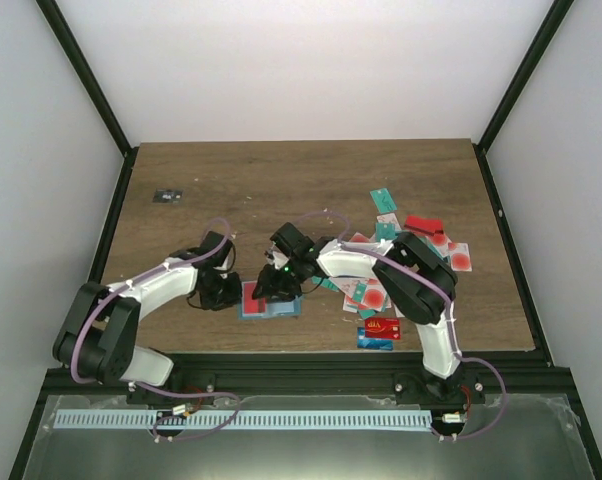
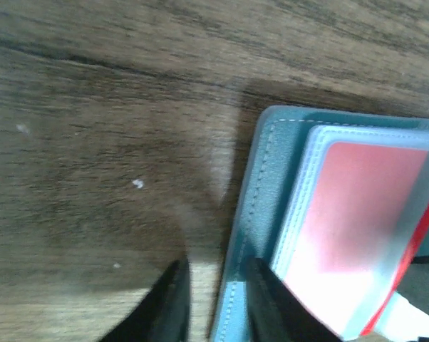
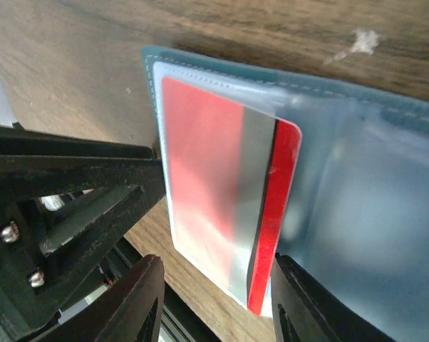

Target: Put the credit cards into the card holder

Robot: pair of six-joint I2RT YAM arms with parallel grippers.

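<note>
Where sleeve film (image 3: 200,77) veils red card (image 3: 200,178), card holder (image 3: 343,94) cropped right

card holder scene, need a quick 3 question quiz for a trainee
1. Multiple choice: what colour is the half-inserted card in the card holder? A teal, B red, C white.
2. True or false: in the top view, the loose credit cards lie to the left of the card holder.
3. Short answer: which gripper has the holder's stitched edge between its fingers?

Key: 1 B. 2 false, they lie to its right. 3 the left gripper.
</note>
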